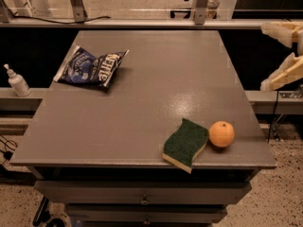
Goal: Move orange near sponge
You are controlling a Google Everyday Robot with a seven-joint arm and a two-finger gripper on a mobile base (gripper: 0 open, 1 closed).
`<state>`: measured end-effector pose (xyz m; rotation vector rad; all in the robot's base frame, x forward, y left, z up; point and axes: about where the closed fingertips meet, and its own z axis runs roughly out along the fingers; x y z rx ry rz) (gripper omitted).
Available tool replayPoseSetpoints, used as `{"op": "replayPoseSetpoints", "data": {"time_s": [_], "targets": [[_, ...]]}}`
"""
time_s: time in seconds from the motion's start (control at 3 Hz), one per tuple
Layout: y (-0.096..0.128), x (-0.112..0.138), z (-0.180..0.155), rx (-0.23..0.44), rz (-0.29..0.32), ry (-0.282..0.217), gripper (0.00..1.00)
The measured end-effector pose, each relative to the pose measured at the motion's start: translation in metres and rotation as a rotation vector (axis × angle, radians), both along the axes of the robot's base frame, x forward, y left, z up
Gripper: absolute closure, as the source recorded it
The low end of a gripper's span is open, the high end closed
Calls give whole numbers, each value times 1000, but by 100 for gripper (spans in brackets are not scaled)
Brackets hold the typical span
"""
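Now, off the table's right edge, the cream-coloured two-finger gripper [264, 56] is seen hanging in the air, its jaws spread wide apart, with nothing held or touched between them. One pale finger [279, 32] is angled above and the other below, both tapering leftward. Well apart from it, the small round orange fruit [221, 134] with smooth, faintly glossy skin is found resting on the flat grey table top [156, 89], near the front right corner. Just beside it on the left the wavy sponge [185, 144] is laid flat, a rough dark green scouring face on top and a pale yellow foam layer shown along its front edge; whether the two touch cannot be told. Farther back on the left, a crinkled blue snack bag [90, 68] with white lettering is spread on the table, and a small white pump bottle [18, 82] is stood on a ledge beyond the left edge.
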<state>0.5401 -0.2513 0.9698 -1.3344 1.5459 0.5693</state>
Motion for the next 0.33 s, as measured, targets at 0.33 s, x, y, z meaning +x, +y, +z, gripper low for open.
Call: {"op": "replayPoseSetpoints", "data": {"time_s": [0.33], "targets": [[3,0,0,6,0,8,0]]}}
